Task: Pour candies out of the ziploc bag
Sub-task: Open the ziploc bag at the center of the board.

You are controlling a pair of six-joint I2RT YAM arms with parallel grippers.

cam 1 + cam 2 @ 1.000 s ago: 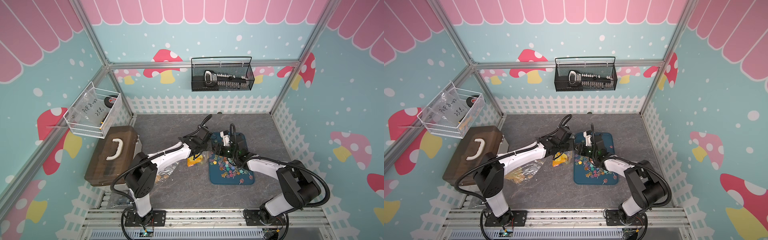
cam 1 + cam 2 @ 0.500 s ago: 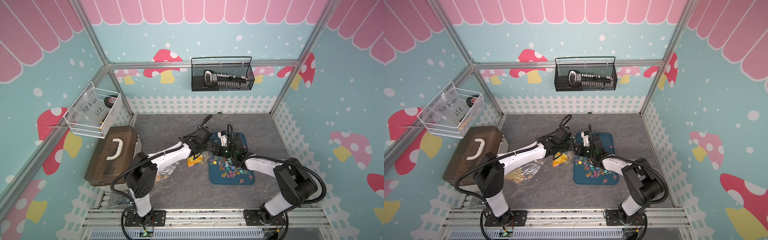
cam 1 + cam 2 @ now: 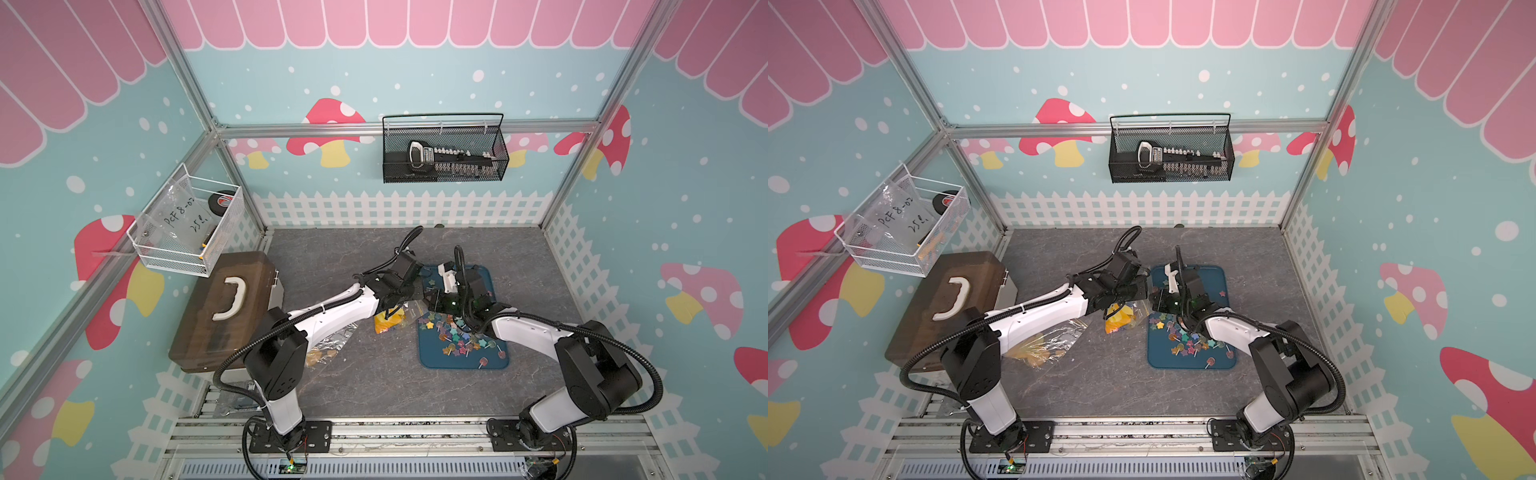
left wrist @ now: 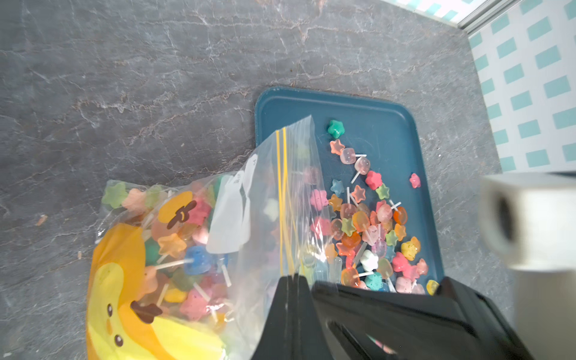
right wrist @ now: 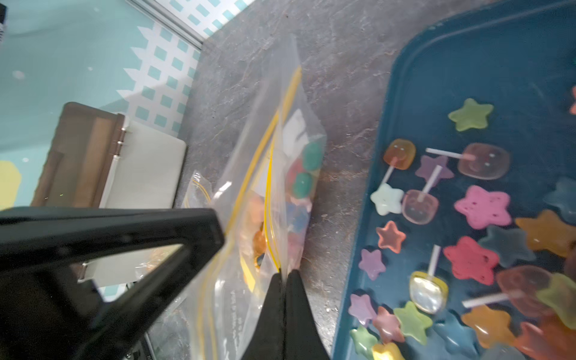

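While the left gripper (image 4: pixel 293 278) and right gripper (image 5: pixel 285 275) each pinch the mouth of the ziploc bag (image 4: pixel 265 193) over the left edge of the tray (image 4: pixel 389 124), many candies (image 4: pixel 194 262) lie inside. Recommended: part the lips, raise the bag's bottom gradually, and keep the spill on the tray.

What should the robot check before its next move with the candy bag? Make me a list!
1. Left tool shut on the ziploc bag rim: ok.
2. Right tool shut on the rim's other side: ok.
3. Bag mouth pulled open: ok, the yellow zip lines stand apart.
4. Mouth over the tray: cannot tell, it hangs by the tray's edge.
5. Bag emptied: not ok, many candies are inside.
6. Bare room on the tray: ok.
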